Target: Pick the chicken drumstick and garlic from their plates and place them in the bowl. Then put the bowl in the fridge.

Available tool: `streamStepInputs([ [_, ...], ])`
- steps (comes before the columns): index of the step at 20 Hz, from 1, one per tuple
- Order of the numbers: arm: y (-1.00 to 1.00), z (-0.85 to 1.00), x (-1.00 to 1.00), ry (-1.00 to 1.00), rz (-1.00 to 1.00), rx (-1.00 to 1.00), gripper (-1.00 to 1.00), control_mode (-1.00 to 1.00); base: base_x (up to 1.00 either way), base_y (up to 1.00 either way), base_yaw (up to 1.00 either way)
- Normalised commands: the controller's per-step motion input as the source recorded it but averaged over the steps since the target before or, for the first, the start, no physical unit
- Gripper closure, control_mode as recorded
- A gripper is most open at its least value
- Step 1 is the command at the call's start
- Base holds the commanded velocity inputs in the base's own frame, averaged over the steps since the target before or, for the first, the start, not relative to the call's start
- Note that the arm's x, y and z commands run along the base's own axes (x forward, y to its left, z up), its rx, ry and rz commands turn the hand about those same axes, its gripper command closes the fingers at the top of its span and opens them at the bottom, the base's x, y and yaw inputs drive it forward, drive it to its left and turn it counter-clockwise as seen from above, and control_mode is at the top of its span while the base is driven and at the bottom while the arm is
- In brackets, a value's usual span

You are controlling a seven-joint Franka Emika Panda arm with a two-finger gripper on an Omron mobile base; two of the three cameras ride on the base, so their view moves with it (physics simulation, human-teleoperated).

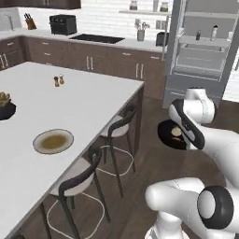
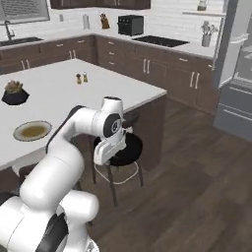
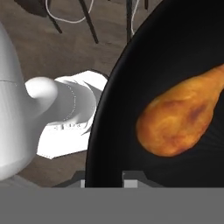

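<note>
My fingers (image 3: 103,177) pinched narrow on the rim of the round shallow black bowl (image 3: 131,109), holding it in the air over the dark wood floor (image 1: 154,158) beside the white tabletop (image 1: 70,107). Orange-brown cooked chicken drumstick (image 3: 179,120) lies inside the bowl. Grey-rimmed plate with olive-brown centre (image 1: 53,141) on tabletop. Tall grey fridge (image 1: 200,46) stands open beyond
</note>
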Motion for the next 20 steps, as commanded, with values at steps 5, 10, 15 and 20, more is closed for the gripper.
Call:
streamStepInputs([
  [5,0.00,0.00,0.00,0.00,0.00,0.00,1.00,1.00,0.00,0.17,-0.97],
  [10,0.00,0.00,0.00,0.00,0.00,0.00,1.00,1.00,0.85,0.00,-0.37],
  [15,0.00,0.00,0.00,0.00,0.00,0.00,1.00,1.00,1.00,0.00,0.01],
  [20,0.00,0.00,0.00,0.00,0.00,0.00,1.00,1.00,1.00,0.00,0.01],
])
